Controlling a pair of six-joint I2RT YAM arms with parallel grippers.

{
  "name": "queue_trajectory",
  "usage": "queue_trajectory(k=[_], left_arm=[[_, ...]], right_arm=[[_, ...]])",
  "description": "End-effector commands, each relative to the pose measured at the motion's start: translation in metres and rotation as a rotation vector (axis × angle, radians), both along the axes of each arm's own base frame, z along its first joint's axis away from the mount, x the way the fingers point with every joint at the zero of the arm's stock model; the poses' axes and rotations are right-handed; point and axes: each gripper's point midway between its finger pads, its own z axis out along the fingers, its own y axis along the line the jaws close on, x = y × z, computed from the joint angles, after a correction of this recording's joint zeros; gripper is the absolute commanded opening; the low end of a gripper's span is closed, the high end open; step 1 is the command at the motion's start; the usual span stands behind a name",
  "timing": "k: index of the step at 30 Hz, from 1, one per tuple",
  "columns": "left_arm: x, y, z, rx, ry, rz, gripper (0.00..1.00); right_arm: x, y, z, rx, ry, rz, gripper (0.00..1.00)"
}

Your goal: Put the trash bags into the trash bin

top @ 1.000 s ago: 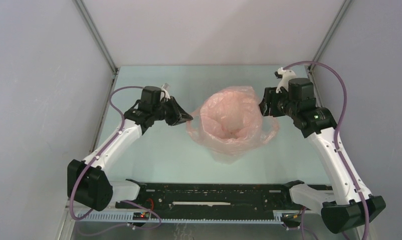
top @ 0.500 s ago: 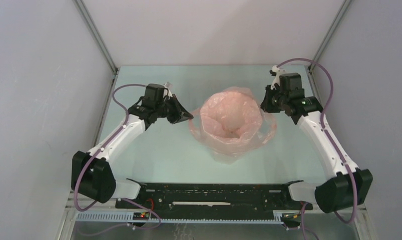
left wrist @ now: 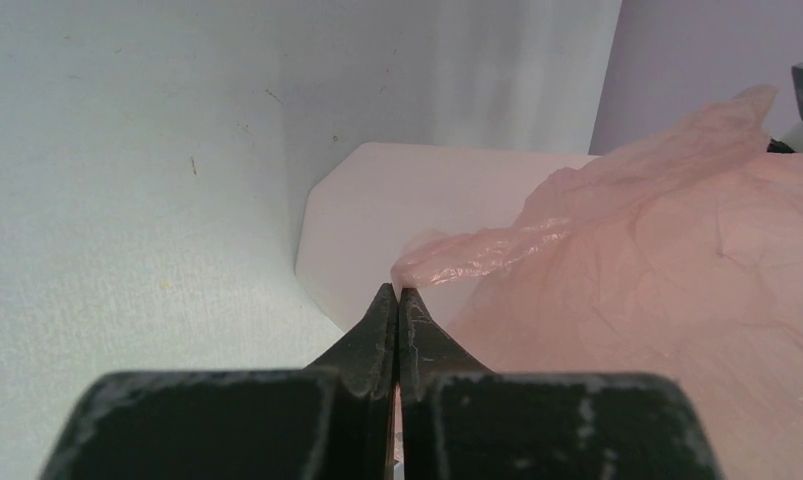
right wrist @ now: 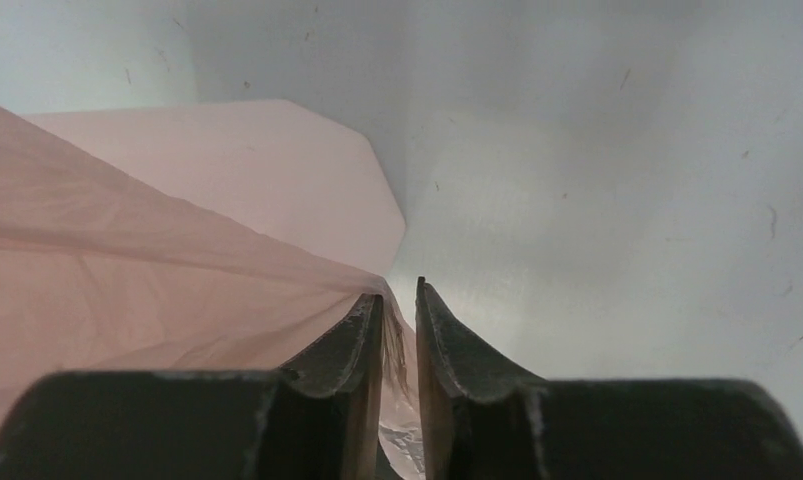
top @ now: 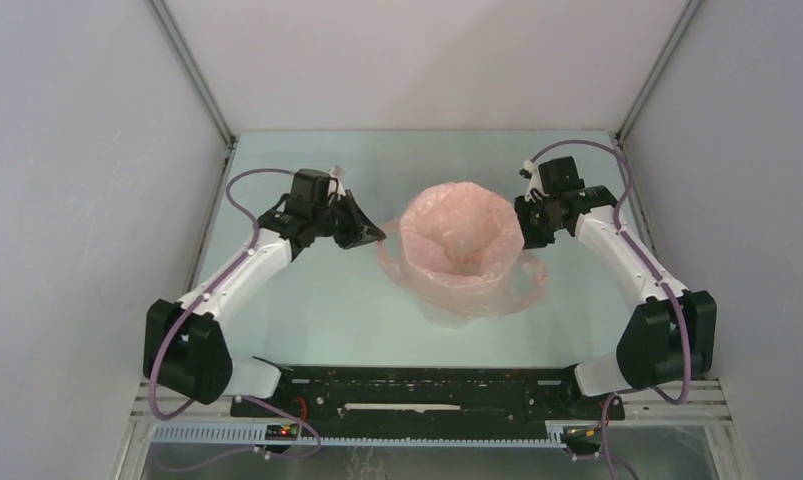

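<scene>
The pale-pink trash bag [top: 462, 245] is spread open over the trash bin in the middle of the table and covers it in the top view. The bin's faceted wall shows in the left wrist view [left wrist: 362, 215] and in the right wrist view [right wrist: 277, 175]. My left gripper [top: 377, 236] is shut on the bag's left edge [left wrist: 477, 250], jaws touching [left wrist: 397, 292]. My right gripper [top: 525, 228] is at the bag's right rim. Its jaws [right wrist: 398, 292] stand a narrow gap apart with bunched bag film [right wrist: 127, 270] loose between them.
A loose loop of the bag [top: 533, 272] lies on the pale green table [top: 317, 300] at the bin's right front. Grey walls close in the left, right and back. A black rail [top: 427, 385] runs along the near edge between the arm bases.
My right arm has swung in and down, bringing its gripper lower against the bag's right rim. The bag sits tighter over the bin. My left gripper has barely moved.
</scene>
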Motion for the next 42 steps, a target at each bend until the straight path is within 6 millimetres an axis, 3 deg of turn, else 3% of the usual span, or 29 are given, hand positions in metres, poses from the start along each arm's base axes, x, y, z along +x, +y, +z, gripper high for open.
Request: queue_trajectory(k=[1, 8, 16, 18, 22, 25, 28, 30, 32, 36, 42], left_arm=[[-0.013, 0.006, -0.007, 0.024, -0.025, -0.017, 0.00], [-0.028, 0.007, -0.030, 0.075, 0.021, -0.062, 0.00], [-0.052, -0.007, -0.052, 0.121, 0.065, -0.121, 0.00], [-0.055, -0.007, -0.058, 0.136, 0.071, -0.121, 0.00], [-0.058, -0.005, -0.072, 0.151, 0.097, -0.117, 0.00], [-0.058, -0.007, -0.076, 0.155, 0.108, -0.129, 0.00], [-0.056, -0.012, -0.066, 0.134, 0.092, -0.136, 0.00], [-0.054, -0.016, -0.057, 0.118, 0.076, -0.139, 0.00], [-0.055, -0.019, -0.051, 0.113, 0.057, -0.140, 0.00], [-0.062, -0.021, -0.052, 0.114, 0.056, -0.141, 0.00], [-0.077, -0.016, -0.070, 0.113, 0.075, -0.125, 0.00]], right_arm=[[-0.007, -0.005, -0.002, -0.001, 0.019, -0.013, 0.28], [-0.018, -0.014, 0.030, -0.019, -0.064, -0.045, 0.54], [-0.058, -0.037, 0.062, -0.072, -0.119, -0.116, 0.80], [-0.066, -0.038, 0.061, -0.070, -0.121, -0.122, 0.82], [-0.075, -0.034, 0.037, -0.033, -0.093, -0.145, 0.85], [-0.072, -0.022, 0.014, 0.040, -0.079, -0.161, 0.84], [-0.061, -0.012, -0.011, 0.093, -0.063, -0.176, 0.78], [-0.051, -0.009, -0.020, 0.099, -0.061, -0.168, 0.65], [-0.036, -0.005, -0.021, 0.110, -0.093, -0.157, 0.44], [-0.020, -0.001, -0.029, 0.119, -0.103, -0.154, 0.24], [-0.021, 0.003, -0.065, 0.110, -0.028, -0.133, 0.21]])
